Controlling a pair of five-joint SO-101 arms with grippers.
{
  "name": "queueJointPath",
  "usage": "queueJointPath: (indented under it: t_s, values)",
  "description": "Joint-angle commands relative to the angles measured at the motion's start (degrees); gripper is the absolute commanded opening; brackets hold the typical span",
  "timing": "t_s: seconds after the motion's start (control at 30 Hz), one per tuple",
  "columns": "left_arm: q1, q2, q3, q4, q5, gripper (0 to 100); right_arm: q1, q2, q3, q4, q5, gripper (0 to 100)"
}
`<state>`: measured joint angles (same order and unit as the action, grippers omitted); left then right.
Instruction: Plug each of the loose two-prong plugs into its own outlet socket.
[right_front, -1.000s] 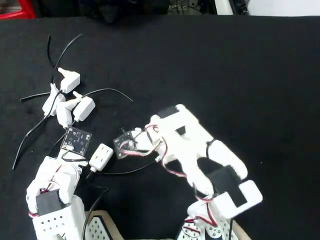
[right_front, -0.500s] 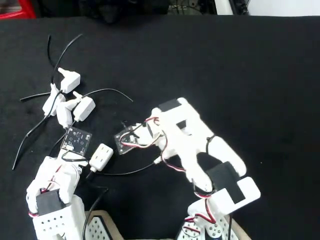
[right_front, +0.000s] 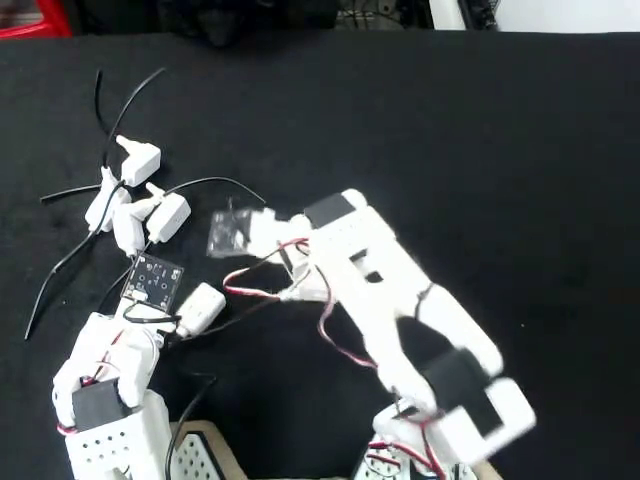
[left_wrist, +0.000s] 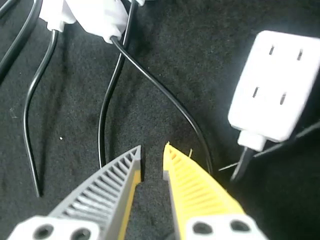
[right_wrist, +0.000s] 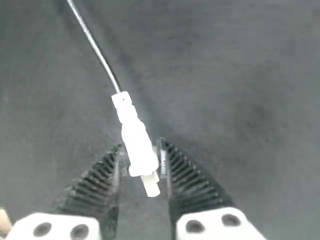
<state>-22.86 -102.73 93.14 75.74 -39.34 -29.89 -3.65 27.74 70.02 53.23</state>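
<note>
A white outlet block (right_front: 200, 308) lies on the black cloth at the front left; the left wrist view shows its two pairs of slots (left_wrist: 275, 85). Several loose white two-prong plugs (right_front: 135, 205) with black cables lie in a cluster behind it. My right gripper (right_front: 235, 232) hangs over the cloth to the right of the outlet block, shut on a small white plug (right_wrist: 132, 125) whose thin cable trails away. My left gripper (left_wrist: 152, 147) sits low beside the outlet block, over a black cable (left_wrist: 150, 85), fingers a narrow gap apart with nothing between them.
Black cables (right_front: 120, 100) loop outward from the plug cluster toward the far left. The held plug's cable (right_front: 250, 305) runs past the outlet block under the right arm. The cloth's right half is bare. Both arm bases stand at the front edge.
My right gripper has risen and turned a little. The outlet block and the held plug's cable shifted slightly. The left arm stayed still.
</note>
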Motion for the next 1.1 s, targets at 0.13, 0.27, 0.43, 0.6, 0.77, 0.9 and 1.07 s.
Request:
queueJointPath:
  t_s: [0.13, 0.27, 0.43, 0.6, 0.77, 0.9, 1.07]
  values:
    - [0.13, 0.26, -0.13, 0.53, -0.53, 8, 7.47, -19.56, -2.86, 1.14, -28.92, 1.2]
    - [0.13, 0.26, -0.13, 0.53, -0.53, 8, 16.0, -22.46, -2.86, 1.85, -30.77, 1.2]
    - [0.13, 0.26, -0.13, 0.53, -0.53, 8, 21.27, -26.42, -3.21, 2.46, -31.74, 1.2]
    - [0.13, 0.26, -0.13, 0.53, -0.53, 8, 16.44, -22.9, -0.04, 2.11, -37.89, 1.2]
    - [0.04, 0.26, -0.13, 0.7, -0.53, 8, 13.01, -10.68, 7.43, -8.62, -40.62, 1.2]
    - [0.04, 0.26, -0.13, 0.62, -0.53, 8, 12.57, -0.13, 7.16, -10.46, -39.3, 1.5]
    - [0.04, 0.26, -0.13, 0.62, -0.53, 8, 10.73, 10.24, 3.56, -7.91, -34.46, 1.6]
